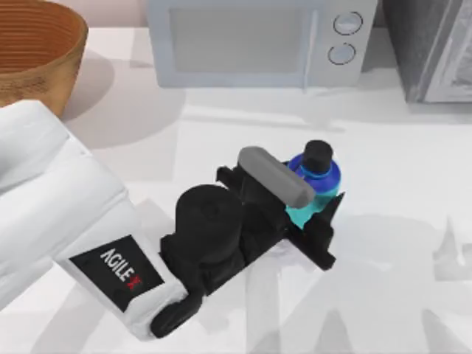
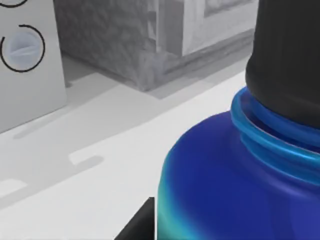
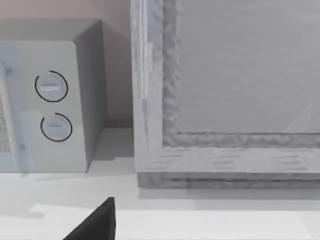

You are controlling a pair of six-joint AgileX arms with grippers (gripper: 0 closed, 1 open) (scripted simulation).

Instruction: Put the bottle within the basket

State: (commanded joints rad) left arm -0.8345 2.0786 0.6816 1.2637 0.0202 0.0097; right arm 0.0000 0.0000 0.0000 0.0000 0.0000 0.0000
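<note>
The bottle point(image 1: 321, 175), cyan with a dark blue shoulder and a black cap, stands near the middle of the table, slightly right. My left gripper point(image 1: 308, 205) reaches in from the lower left and is shut on the bottle's cyan body, a black finger on each side. Close up in the left wrist view are the bottle's point(image 2: 235, 170) blue shoulder and cap, with one fingertip point(image 2: 140, 225) beside it. The orange-brown woven basket point(image 1: 33, 51) sits at the far left corner, well away from the bottle. A dark finger point(image 3: 95, 222) of my right gripper appears in the right wrist view.
A white microwave point(image 1: 251, 40) with two round knobs stands along the back edge behind the bottle. A grey cabinet point(image 1: 435, 44) stands at the back right. Bare white tabletop point(image 1: 147, 125) lies between the bottle and the basket.
</note>
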